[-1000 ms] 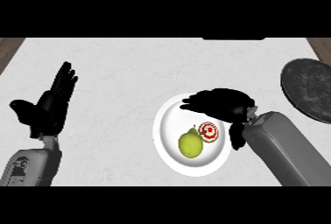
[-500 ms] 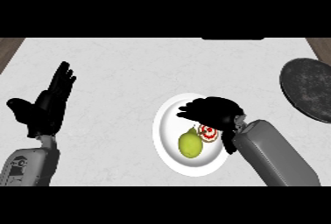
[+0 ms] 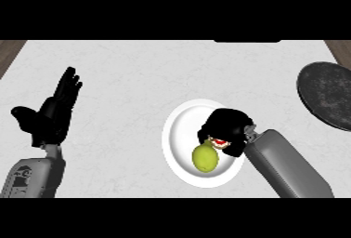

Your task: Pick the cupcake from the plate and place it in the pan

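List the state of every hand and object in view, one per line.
Right hand: over the plate, fingers curled round the cupcake.
Cupcake: on the plate, mostly hidden.
Green fruit: lying on the plate.
Plate: flat on the counter.
Pan: at right edge.
Left hand: open, resting at left.

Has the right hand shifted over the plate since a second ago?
Yes. The right hand has moved down and leftward over the plate, away from the pan, and now curls over the cupcake beside the green fruit.
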`<control>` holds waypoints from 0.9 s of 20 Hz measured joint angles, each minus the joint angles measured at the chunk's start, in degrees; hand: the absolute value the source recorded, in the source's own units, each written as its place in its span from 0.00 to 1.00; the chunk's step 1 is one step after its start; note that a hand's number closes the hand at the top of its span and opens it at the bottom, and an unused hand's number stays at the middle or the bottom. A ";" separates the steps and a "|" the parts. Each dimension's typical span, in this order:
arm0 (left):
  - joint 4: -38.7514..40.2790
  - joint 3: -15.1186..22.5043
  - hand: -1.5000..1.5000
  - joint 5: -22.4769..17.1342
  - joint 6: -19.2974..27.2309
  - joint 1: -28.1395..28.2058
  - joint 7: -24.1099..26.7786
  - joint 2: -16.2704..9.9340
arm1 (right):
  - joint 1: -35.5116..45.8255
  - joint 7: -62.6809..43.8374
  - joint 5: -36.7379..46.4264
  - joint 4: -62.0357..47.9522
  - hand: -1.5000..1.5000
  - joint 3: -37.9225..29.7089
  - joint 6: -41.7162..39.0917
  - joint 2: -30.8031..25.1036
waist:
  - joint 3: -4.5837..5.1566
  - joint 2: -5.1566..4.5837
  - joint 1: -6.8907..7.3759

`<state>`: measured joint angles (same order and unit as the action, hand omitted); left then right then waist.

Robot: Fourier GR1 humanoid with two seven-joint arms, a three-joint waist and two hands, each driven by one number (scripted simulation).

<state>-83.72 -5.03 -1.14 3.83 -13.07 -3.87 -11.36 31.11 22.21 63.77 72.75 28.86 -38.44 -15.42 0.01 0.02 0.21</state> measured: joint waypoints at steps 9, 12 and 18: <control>1.47 -1.11 0.50 0.00 -0.80 -0.80 0.46 -0.08 | 1.47 -1.22 2.53 -5.13 1.00 -4.80 2.67 3.60 | 0.02 0.04 -0.03; 1.25 -1.76 0.50 -0.07 -0.59 -0.43 0.54 -0.49 | 0.52 -13.01 1.76 -8.36 1.00 -13.76 3.68 5.98 | 0.03 0.05 -1.15; 1.08 -1.97 0.50 0.23 -0.01 -0.13 0.64 -0.46 | 2.25 -38.80 2.44 -10.06 1.00 -29.45 12.76 11.49 | 0.08 0.07 -2.00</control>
<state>-82.64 -7.01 -0.91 3.82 -13.20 -3.23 -11.82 33.36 -16.59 66.22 62.70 -0.59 -25.69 -3.94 0.08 0.09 -1.78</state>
